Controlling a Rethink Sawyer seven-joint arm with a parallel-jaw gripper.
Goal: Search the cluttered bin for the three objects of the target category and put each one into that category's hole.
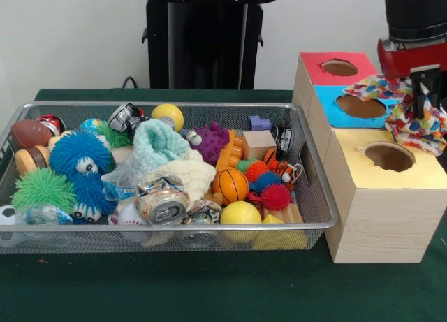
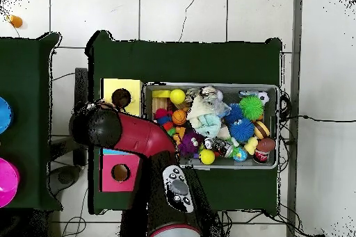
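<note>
Nearest the front camera, the wire bin [image 1: 316,228] sits on the green table [image 1: 209,287], packed with toys: a crushed can [image 1: 162,205] and a yellow ball [image 1: 240,214] against the near rim, an orange basketball [image 1: 230,184] and red spiky balls [image 1: 276,195] just behind, fuzzy blue [image 1: 80,153] and green [image 1: 43,188] creatures to the left. In the middle lies a pale teal cloth [image 1: 157,142] over a cream one [image 1: 188,174]; a purple spiky toy [image 1: 211,140] and another yellow ball [image 1: 167,115] lie toward the far rim.

Beside the bin stands the wooden box [image 1: 380,224], and its closest opening is the hole [image 1: 389,156] with the yellow surround — open and unobstructed. Behind it come the blue-edged hole [image 1: 360,106], then the red-edged one [image 1: 339,68].

Above the box hangs the gripper [image 1: 421,91], jaws clamped on a spotted cloth [image 1: 412,119] that drapes over the blue section's far side and down toward the yellow one — not in any hole. From overhead the red arm [image 2: 132,133] covers the box's middle.
</note>
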